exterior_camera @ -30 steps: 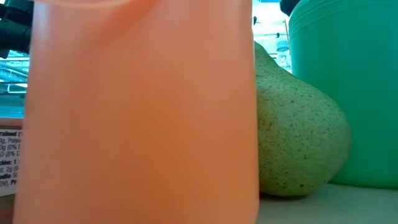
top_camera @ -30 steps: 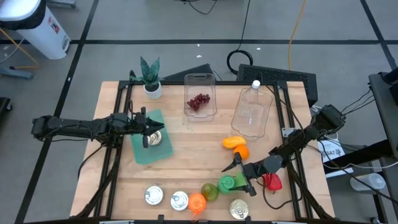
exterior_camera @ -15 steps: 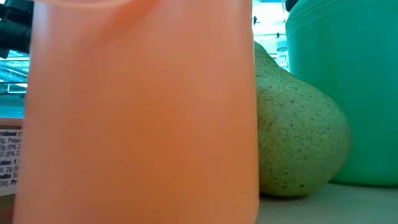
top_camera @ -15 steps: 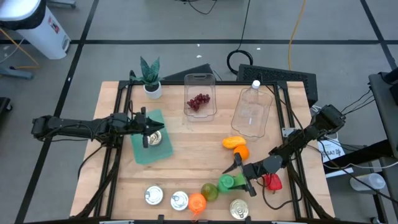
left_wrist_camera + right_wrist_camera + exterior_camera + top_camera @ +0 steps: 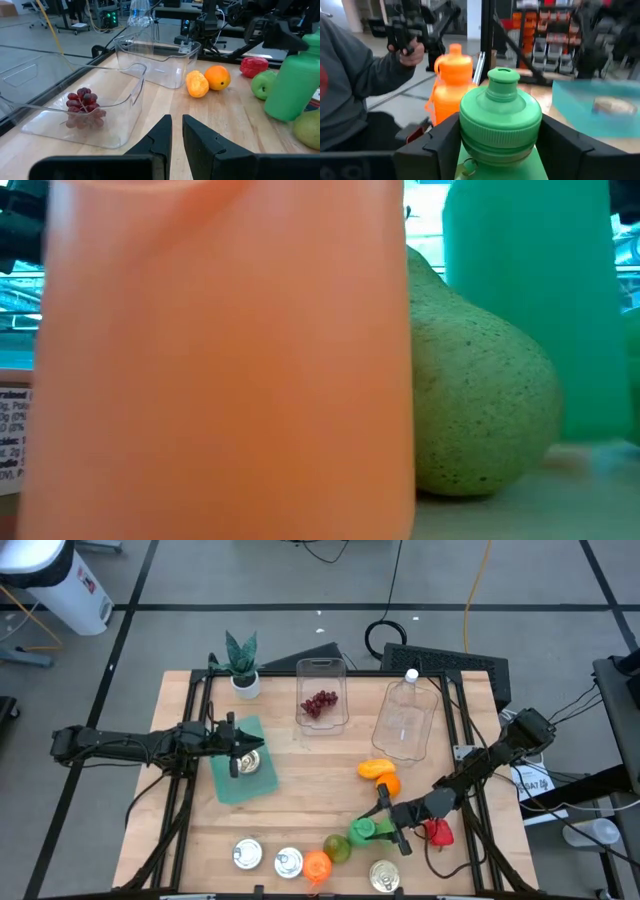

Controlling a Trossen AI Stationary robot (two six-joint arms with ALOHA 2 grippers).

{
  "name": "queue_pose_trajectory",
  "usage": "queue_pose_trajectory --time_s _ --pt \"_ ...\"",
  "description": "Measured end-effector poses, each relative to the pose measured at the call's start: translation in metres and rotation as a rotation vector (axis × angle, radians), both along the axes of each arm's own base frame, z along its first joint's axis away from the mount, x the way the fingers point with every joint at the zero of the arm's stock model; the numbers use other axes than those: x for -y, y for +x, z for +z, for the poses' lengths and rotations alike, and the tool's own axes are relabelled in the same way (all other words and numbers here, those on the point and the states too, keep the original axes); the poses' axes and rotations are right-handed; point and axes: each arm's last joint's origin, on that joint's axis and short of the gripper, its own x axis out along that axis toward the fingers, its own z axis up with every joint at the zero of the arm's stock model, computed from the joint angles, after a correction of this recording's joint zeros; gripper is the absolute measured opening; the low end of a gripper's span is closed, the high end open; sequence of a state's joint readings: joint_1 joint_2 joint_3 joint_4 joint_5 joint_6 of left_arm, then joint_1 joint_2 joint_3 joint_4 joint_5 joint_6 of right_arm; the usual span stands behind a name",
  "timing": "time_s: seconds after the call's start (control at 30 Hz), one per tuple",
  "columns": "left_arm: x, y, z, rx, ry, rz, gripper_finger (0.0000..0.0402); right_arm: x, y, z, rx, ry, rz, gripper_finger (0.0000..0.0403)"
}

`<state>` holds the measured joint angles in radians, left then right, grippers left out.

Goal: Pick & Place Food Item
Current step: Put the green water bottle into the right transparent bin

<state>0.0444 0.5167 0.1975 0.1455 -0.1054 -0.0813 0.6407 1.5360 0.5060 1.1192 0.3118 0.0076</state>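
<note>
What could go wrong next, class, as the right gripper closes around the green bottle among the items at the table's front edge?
1. The right gripper has its fingers around the green bottle, which looks tilted in the low view; it may slip or tip.
2. The pear and the orange bottle stand close beside it, so a swing could knock them.
3. The red pepper lies by the right arm and could be pushed.

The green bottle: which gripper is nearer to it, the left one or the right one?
Right. The right gripper has its fingers around the green bottle; the left gripper is far across the table, above the teal mat.
</note>
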Motion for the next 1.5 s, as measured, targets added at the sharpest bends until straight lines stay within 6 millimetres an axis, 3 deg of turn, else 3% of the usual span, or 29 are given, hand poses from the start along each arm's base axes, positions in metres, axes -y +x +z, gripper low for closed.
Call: queue_pose_trajectory --time_s 0.13,0.33,0.6,0.8,0.93,1.23,1.5 --pt "0.0 0.0 0.0 0.001 -0.004 0.0 0.0051 0.003 -0.004 0.019 0.128 -0.022 -0.006 0.0226" --pt "0.0 0.0 0.0 -0.003 -0.013 0.002 0.0051 0.019 -0.025 0.066 0.172 -0.089 -0.032 0.0201" --pt "0.0 0.0 -0.002 -0.017 -0.027 0.003 0.0051 0.052 -0.053 0.136 0.039 -0.258 -0.392 0.0214" --pt "0.0 0.0 -0.002 -0.017 -0.028 0.004 0.0051 0.078 -0.067 0.164 0.077 -0.31 -0.668 0.0206" --pt "0.0 0.0 -0.002 -0.018 -0.027 0.005 0.0051 0.094 -0.068 0.158 0.037 -0.319 -0.757 0.0208" --pt "0.0 0.0 -0.002 -0.019 -0.028 0.005 0.0051 0.126 -0.071 0.103 -0.047 -0.263 -0.897 0.0209" --pt "0.0 0.0 -0.002 -0.019 -0.027 0.005 0.0051 0.146 -0.08 0.066 -0.065 -0.17 -0.944 0.0209"
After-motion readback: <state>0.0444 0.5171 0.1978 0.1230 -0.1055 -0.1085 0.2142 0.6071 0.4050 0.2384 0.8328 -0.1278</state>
